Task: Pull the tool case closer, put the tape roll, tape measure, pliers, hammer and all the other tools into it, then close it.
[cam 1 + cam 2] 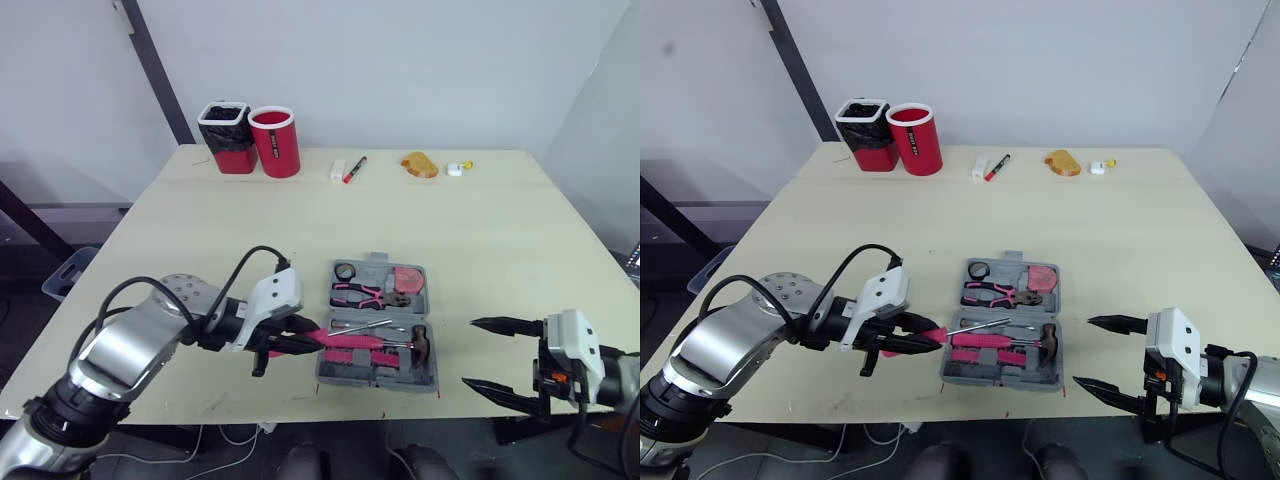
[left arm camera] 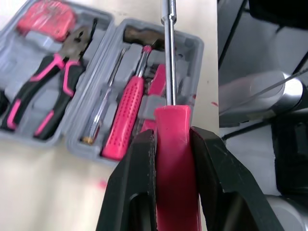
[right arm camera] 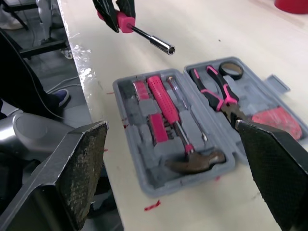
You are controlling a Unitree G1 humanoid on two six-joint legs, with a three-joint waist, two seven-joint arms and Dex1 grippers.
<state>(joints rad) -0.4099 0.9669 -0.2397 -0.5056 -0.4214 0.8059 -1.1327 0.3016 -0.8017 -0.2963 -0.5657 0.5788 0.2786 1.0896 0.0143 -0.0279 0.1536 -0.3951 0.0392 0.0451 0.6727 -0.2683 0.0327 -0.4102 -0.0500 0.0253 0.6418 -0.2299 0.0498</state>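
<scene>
While the driver is in hand: we judge the step to be laying it into a free bed in the tool case [image 1: 376, 384], which lies open on the table [image 1: 480, 220] in front of us.
Left gripper [image 1: 930, 340]: both fingers are clamped tight on the pink handle of the driver [image 2: 172, 120], with no gap showing either side.
Driver: its metal shaft reaches out over the near half of the case, above the tools and not touching them.
Case contents: the hammer [image 3: 163, 101] and some smaller pieces lie in the near half; the pliers [image 3: 219, 96], tape roll [image 1: 345, 271] and tape measure [image 1: 407, 279] sit in the far half.
Doing it well: we should line the shaft up along the hammer, lower it level so the tip does not catch the rim, and let go only once the handle is down in its bed. Which bed is free we cannot tell.
Right gripper [image 1: 470, 352]: spread wide, holding nothing, well to the right of the case.
After this: the lid is not yet closed.
</scene>
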